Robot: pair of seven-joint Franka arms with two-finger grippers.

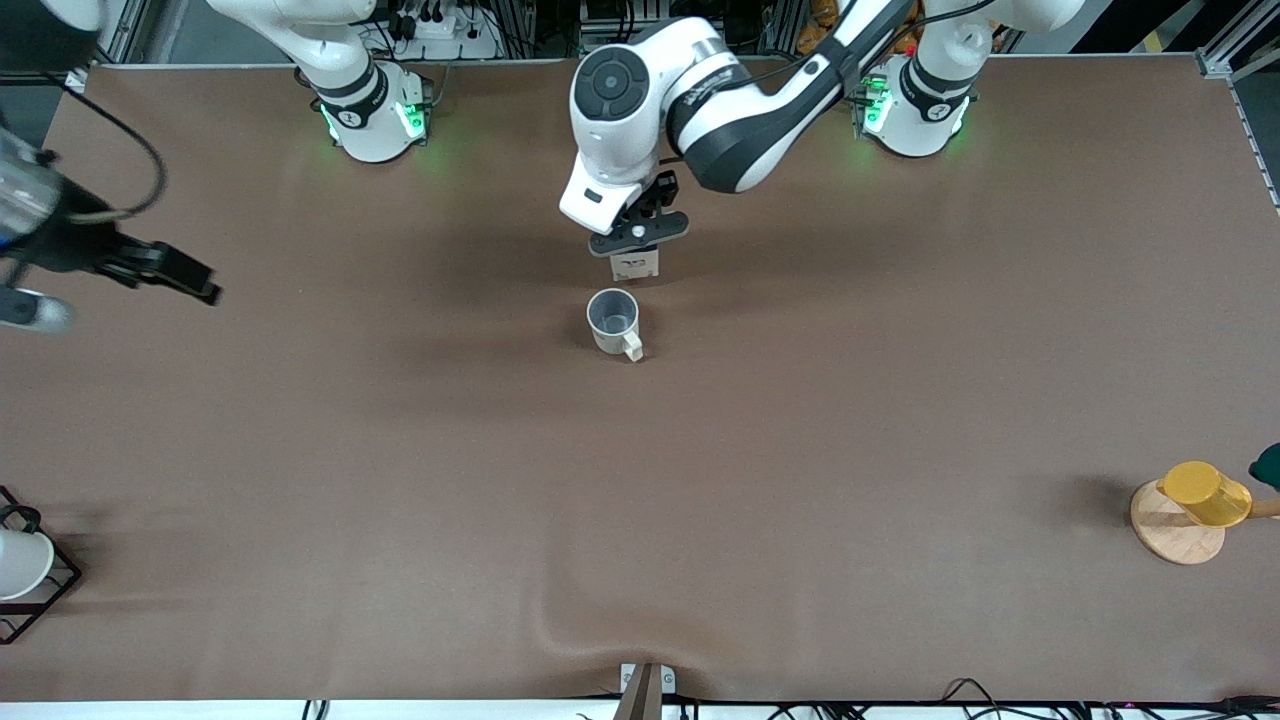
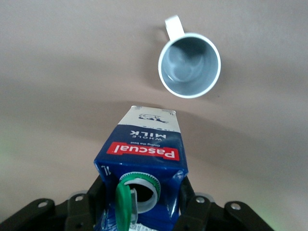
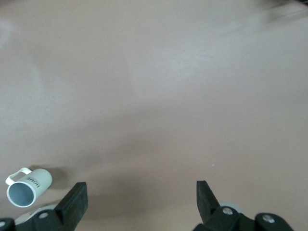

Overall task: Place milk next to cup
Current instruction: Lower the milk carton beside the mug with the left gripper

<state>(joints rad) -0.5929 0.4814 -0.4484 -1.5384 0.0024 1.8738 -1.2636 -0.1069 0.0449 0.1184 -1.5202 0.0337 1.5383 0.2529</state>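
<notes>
The milk [image 2: 144, 159] is grasped by the left gripper [image 1: 637, 232] just above the brown table [image 1: 800, 420], beside the cup [image 1: 613, 320], which stands upright a little nearer the front camera; a narrow strip of bare cloth is seen between them. The cup's grey inside is seen to be empty. The right gripper [image 3: 139, 197] is held with fingers spread wide, grasping nothing, over the table's right-arm end. A yellow cup [image 1: 1205, 493] on a wooden disc [image 1: 1170, 530] and a white cup [image 1: 20, 560] in a black wire rack [image 1: 55, 590] are found well apart from both.

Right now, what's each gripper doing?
Left gripper: shut on the milk carton.
Right gripper: open, holding nothing.
</notes>
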